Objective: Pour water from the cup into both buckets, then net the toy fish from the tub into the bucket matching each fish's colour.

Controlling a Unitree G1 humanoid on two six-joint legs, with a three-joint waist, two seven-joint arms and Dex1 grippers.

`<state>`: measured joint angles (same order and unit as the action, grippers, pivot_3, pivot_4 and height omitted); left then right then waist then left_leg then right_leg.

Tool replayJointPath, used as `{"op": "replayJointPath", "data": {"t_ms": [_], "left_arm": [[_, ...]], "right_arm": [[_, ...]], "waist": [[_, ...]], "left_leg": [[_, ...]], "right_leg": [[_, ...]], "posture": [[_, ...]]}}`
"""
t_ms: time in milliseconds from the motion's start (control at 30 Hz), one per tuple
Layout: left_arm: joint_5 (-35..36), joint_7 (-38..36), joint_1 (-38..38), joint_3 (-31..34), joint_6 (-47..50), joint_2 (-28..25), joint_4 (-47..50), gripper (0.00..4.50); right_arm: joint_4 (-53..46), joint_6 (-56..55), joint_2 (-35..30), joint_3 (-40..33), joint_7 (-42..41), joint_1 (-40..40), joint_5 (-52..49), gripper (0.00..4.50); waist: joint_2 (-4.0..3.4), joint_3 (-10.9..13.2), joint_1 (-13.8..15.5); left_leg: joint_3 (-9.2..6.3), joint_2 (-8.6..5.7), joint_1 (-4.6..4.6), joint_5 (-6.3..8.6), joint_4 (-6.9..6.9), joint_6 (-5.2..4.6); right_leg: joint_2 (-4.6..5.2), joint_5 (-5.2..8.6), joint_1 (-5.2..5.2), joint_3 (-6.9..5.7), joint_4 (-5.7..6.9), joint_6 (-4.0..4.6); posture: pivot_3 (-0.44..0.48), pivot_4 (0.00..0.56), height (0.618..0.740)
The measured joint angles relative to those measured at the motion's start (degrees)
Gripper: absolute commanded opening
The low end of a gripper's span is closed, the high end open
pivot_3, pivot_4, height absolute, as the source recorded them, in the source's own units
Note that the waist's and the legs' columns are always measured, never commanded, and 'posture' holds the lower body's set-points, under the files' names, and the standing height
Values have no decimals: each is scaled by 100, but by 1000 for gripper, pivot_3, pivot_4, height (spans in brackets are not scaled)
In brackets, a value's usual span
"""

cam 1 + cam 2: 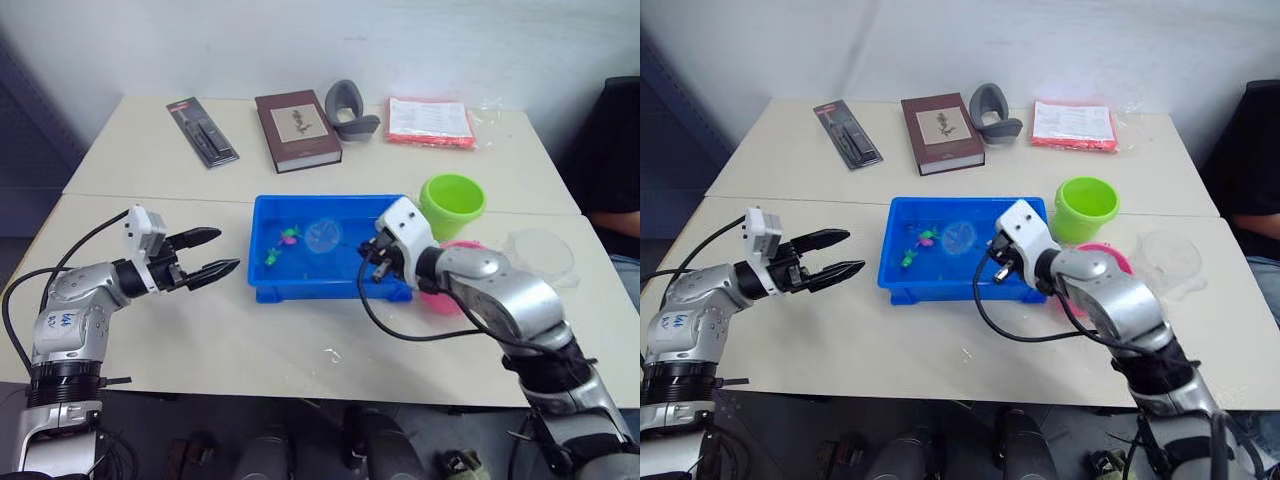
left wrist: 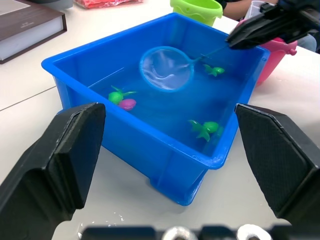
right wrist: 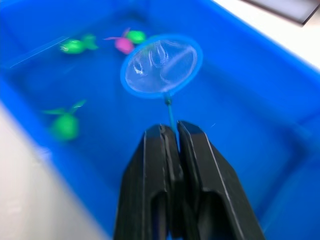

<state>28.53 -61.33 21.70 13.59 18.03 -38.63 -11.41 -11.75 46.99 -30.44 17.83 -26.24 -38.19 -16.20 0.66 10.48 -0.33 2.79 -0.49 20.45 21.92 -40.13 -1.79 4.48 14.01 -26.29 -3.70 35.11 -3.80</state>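
We saw our left gripper (image 1: 218,255) hanging spread wide and empty over the beige table (image 1: 230,340), just short of the shallow bright blue plastic tub (image 1: 330,285). Our right gripper (image 3: 173,134) was clamped on the thin stick of the small blue-ringed round net (image 3: 161,65), held inside the tub among tiny green and pink plastic fish (image 2: 121,99). Beyond stood the lime green plastic bucket (image 1: 453,204)

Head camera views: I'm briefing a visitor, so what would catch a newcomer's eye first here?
The bright blue tub mid-table, where the right gripper holds the net over small green and pink toy fish. Next, the lime green bucket just beyond the tub's right end, and the left gripper open beside the tub.
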Motion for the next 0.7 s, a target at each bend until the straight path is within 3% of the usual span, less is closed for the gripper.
{"op": "replayJointPath", "data": {"t_ms": [333, 700], "left_arm": [[58, 205, -179, -8, 119, 75, 391, 4447], [66, 179, -184, -9, 127, 80, 393, 4447]], "right_arm": [[1703, -1766, 640, 573, -297, -441, 1229, 0], [2339, -2565, 647, 726, -343, -580, 2360, 0]], "waist": [[0, 0, -73], [0, 0, -138]], "left_leg": [[15, 3, 6, -3, -14, 3], [15, 4, 4, -5, -13, 7]], "right_leg": [[4, 0, -12, -12, 25, 0], [5, 1, -17, -10, 34, 2]], "posture": [[0, 150, 740], [0, 150, 740]]}}
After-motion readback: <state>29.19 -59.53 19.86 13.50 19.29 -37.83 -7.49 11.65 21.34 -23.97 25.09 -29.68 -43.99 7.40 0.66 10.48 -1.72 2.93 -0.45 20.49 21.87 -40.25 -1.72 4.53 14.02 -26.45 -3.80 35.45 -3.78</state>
